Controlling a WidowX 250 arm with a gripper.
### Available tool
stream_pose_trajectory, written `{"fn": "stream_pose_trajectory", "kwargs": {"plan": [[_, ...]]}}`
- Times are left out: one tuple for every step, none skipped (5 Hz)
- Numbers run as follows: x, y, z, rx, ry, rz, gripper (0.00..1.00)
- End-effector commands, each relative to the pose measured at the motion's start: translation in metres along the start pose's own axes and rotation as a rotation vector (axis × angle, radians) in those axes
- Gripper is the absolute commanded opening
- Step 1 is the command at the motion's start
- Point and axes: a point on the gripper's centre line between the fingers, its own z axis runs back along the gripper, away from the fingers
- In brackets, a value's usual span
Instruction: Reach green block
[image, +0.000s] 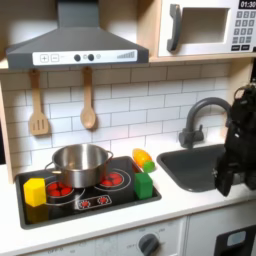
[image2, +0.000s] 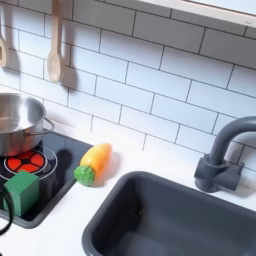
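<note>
Jaws' state unclear on the black arm; matte green block on glossy stovetop.

No text, brand or number can be read anywhere except 01:30 on the microwave's display. The microwave at the upper right of the first exterior view has a keypad of small buttons, but the marks on them are too blurred to make out. The range hood at the upper left of the same view carries a pale control strip with dark knobs and a few tiny marks beside them, equally illegible. In the second exterior view, the tiles, sink and stove carry no lettering.
</note>
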Motion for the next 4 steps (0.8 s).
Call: {"fn": "stream_pose_trajectory", "kwargs": {"plan": [[0.024, 0.020, -0.001, 0.020, -0.023, 0.014, 1.00], [0.038, 0.032, -0.003, 0.029, -0.025, 0.033, 1.00], [0.047, 0.039, -0.003, 0.038, -0.033, 0.042, 1.00], [0.054, 0.046, -0.005, 0.037, -0.032, 0.040, 1.00]]}}
